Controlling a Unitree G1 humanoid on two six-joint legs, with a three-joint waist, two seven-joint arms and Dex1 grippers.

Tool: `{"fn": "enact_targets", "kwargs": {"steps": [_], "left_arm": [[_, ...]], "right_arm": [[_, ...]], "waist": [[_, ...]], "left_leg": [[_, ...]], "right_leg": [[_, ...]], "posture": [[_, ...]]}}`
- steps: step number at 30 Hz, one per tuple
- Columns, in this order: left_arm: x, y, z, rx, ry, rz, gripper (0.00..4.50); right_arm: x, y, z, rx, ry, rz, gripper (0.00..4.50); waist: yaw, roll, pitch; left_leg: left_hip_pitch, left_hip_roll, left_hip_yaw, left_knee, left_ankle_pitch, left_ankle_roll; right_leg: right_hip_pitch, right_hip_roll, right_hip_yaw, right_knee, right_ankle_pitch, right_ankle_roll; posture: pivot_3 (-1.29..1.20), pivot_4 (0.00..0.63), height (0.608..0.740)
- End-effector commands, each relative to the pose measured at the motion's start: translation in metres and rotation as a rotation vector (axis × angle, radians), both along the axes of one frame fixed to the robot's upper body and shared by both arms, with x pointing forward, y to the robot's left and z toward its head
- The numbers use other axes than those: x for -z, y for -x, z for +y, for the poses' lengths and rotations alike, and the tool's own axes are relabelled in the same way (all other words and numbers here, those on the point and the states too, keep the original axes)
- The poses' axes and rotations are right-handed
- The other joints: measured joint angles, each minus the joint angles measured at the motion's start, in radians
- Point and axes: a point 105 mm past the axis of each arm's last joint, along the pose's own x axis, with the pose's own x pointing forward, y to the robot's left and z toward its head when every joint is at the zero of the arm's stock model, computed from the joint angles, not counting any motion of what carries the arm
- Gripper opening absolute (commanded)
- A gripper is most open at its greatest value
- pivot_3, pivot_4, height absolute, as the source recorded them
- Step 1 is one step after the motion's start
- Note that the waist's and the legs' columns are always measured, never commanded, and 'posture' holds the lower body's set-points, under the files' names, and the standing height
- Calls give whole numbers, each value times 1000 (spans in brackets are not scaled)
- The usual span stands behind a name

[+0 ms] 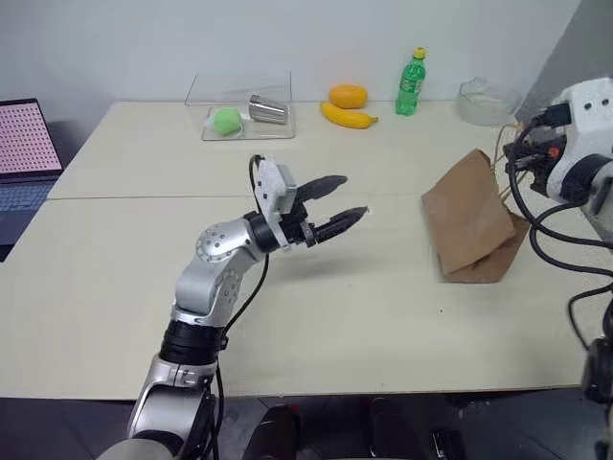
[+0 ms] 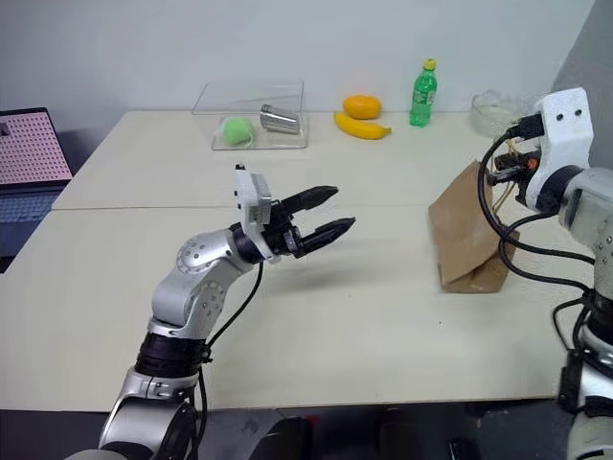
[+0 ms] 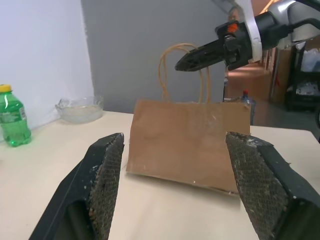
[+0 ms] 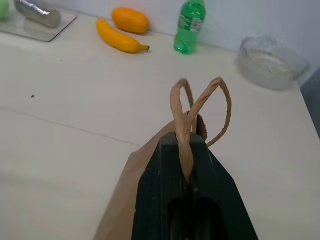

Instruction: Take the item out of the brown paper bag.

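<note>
The brown paper bag (image 1: 469, 225) stands leaning on the right side of the table, mouth up. Its tan cord handles (image 4: 200, 107) rise in two loops above it. My right gripper (image 4: 183, 145) is shut on the handles, and the cord runs between its black fingers, just above the bag's top edge. My left gripper (image 1: 351, 196) hovers open over the middle of the table, to the left of the bag and pointing toward it, with nothing between its fingers (image 3: 107, 175). The item is hidden from view.
Along the far edge sit a clear tray (image 1: 239, 105) with a green ball and a metal can, a banana (image 1: 348, 117), an orange fruit (image 1: 348, 95), a green bottle (image 1: 411, 83) and a glass bowl (image 1: 487, 101). A laptop (image 1: 24, 153) lies at the left.
</note>
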Motion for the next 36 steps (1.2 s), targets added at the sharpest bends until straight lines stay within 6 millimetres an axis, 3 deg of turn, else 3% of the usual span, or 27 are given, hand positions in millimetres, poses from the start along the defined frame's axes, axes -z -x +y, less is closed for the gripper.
{"fn": "enact_targets", "kwargs": {"steps": [1, 5, 11, 23, 29, 36], "left_arm": [[-14, 16, 12, -13, 68, 19, 3399], [-4, 33, 20, -43, 61, 77, 3399], [-3, 42, 30, -156, 75, 54, 3399], [6, 57, 41, -355, 121, 8, 3399], [5, 58, 50, -448, 144, -10, 3399], [3, 54, 66, -533, 165, -34, 3399]], "right_arm": [[-41, -4, 18, -159, 315, -170, 24], [-50, -20, 29, -243, 505, -218, 24], [-64, -42, 53, -311, 525, -276, 24], [-79, -68, 150, -509, 445, -380, 24], [-66, -78, 191, -578, 410, -336, 24], [-46, -80, 214, -641, 407, -274, 24]], "waist": [[-10, 2, 1], [-19, 2, 2], [-11, 1, 3], [-8, 1, 3], [-10, 1, 3], [-10, 1, 3]], "left_leg": [[0, 0, 0, 0, 0, 0], [0, 2, 0, -2, 0, 0], [-3, 1, 0, 0, 0, -1], [-13, 1, 0, 1, 1, -5], [-17, 2, 1, 1, 2, -5], [-17, 2, 1, 1, 2, -5]], "right_leg": [[0, 0, 0, 0, 0, 0], [0, 0, -1, -5, 0, 0], [0, -1, 0, -8, 1, 0], [-11, -1, -1, -7, 4, -3], [-17, 0, -1, -5, 6, -5], [-17, 0, -1, -2, 6, -5]], "posture": [[0, 150, 740], [0, 150, 740], [0, 150, 740], [0, 150, 740], [0, 150, 740], [0, 150, 740]]}}
